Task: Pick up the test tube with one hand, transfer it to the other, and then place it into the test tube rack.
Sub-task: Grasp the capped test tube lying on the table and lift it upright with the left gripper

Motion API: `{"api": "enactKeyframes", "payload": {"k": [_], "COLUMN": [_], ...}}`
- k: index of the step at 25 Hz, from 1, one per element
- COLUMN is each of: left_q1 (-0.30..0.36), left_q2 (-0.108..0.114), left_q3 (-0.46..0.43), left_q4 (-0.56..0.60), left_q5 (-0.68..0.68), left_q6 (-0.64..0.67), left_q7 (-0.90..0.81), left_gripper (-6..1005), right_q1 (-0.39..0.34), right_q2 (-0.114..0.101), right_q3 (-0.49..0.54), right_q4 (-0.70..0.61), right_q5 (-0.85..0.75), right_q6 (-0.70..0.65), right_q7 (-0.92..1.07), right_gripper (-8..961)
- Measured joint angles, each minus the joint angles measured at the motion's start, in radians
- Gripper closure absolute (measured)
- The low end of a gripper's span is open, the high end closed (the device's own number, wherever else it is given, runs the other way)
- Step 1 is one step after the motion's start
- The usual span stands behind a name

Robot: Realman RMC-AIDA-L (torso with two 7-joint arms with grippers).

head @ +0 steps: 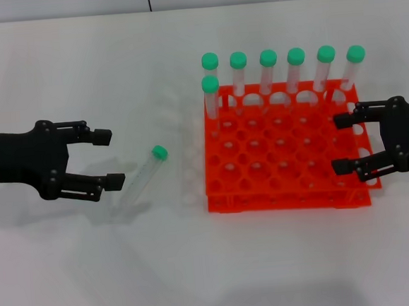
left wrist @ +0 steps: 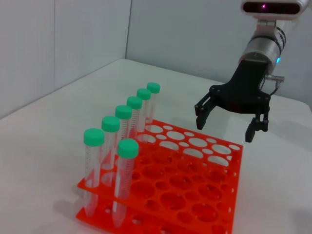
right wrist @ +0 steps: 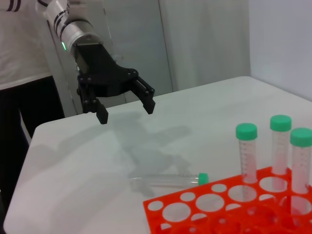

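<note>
We see a glossy orange plastic rack (head: 284, 162), clear plastic tubes with smooth green caps (head: 159, 152), matt black hands (head: 108, 159), and a smooth matt white counter (head: 199, 267).

I see a white worktop (head: 94, 275); one green-capped test tube (head: 141, 182) lies flat on it, just left of the orange-red test tube rack (head: 285, 189); rack sits right of centre.
</note>
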Motion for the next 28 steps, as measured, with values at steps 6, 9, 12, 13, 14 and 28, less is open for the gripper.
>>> {"api": "enactKeyframes", "payload": {"k": [6,9,12,13,14,28], "left_q1": [0.000,0.000,-0.003,-0.003,-0.003,-0.104], "left_q2": [-0.002,-0.002,-0.003,-0.003,-0.004,-0.084], "left_q3": [0.000,-0.001,-0.005,-0.005,-0.003,0.026], "left_q4": [0.000,0.000,0.004,0.014,0.030,0.384], "left_q5": [0.001,0.001,0.001,0.001,0.001,0.379], "left_q6": [-0.021,-0.024,-0.026,-0.026,-0.027,0.027], "left_q7": [-0.001,-0.007,-0.019,-0.036,-0.063,-0.765], "left_gripper": [139,139,139,139,139,141], "right_q1": [-0.003,-0.004,-0.005,-0.006,-0.007,-0.047], "right_q2": [0.003,0.003,0.004,0.005,0.007,0.027], "right_q3": [0.011,0.012,0.015,0.019,0.025,0.142], "right_q4": [0.000,0.000,0.000,0.000,0.001,-0.015], "right_q5": [0.002,0.002,0.002,0.002,0.002,0.002], "right_q6": [0.013,0.014,0.015,0.015,0.015,0.018], "right_q7": [0.000,0.000,0.000,0.000,-0.002,-0.048], "right_gripper": [68,68,67,67,67,68]}}
